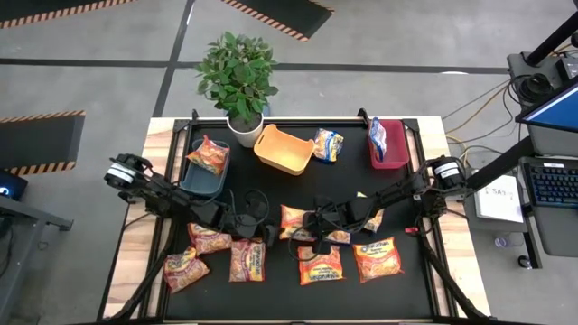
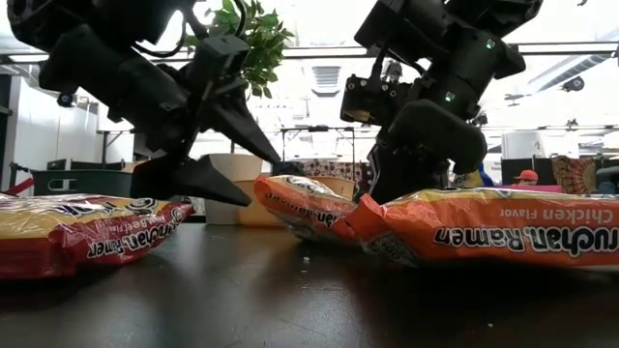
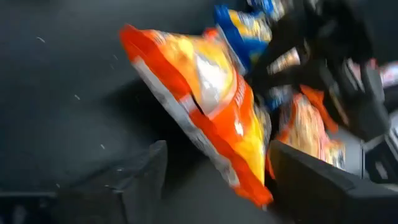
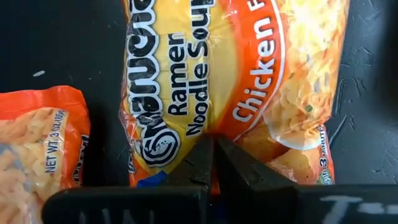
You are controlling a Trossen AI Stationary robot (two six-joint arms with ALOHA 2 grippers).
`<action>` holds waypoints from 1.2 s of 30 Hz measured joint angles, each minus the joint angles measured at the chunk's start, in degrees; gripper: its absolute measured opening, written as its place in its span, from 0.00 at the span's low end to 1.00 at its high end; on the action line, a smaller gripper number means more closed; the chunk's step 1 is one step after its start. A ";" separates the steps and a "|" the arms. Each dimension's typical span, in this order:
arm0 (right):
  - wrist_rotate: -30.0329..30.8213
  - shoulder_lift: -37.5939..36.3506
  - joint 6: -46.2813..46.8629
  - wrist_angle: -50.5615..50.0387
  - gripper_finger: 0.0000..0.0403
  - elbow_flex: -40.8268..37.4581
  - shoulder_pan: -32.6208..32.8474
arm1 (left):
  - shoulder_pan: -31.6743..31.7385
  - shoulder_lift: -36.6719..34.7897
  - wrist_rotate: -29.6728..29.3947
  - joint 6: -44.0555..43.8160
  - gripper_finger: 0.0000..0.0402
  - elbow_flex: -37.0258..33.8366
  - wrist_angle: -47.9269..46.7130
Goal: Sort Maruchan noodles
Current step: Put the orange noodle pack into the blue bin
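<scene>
The black bench (image 1: 135, 289) carries most of the work not yet done: of the Maruchan noodles, roughly eight packets lie loose across its near half, pinkish-red beef packets (image 1: 209, 238) toward the left and orange chicken packets (image 1: 377, 258) toward the right. Along the far edge stand three bins beside a potted plant (image 1: 237, 77). The dark teal bin (image 1: 196, 180) holds one orange packet (image 1: 209, 155), the red bin (image 1: 397, 152) holds one blue-and-yellow packet (image 1: 377, 137), and the orange bin (image 1: 283, 149) looks empty, with another blue-and-yellow packet (image 1: 328, 144) lying on the bench just beside it. So I judge the sorting to be at an early stage, with two packets binned and the rest waiting. At mid-bench the right tool (image 4: 212, 163) is clamped narrow on the edge of an orange chicken packet (image 4: 236, 81), a likely candidate for the dark teal bin. The left tool (image 3: 214, 180) hangs close by with its fingers spread wide and nothing between them, facing that tilted orange packet.
</scene>
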 joint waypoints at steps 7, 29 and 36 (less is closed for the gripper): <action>0.83 0.84 -1.78 1.10 0.02 -0.09 0.03 | 0.02 0.04 -4.02 -4.03 0.77 0.75 0.48; 2.84 1.00 -3.37 3.25 0.02 -0.26 0.00 | 0.00 12.05 -8.75 -5.81 0.77 6.93 4.50; 2.82 1.02 -3.60 3.46 0.02 -0.28 0.00 | 0.02 13.04 -9.14 -3.41 0.64 8.54 3.91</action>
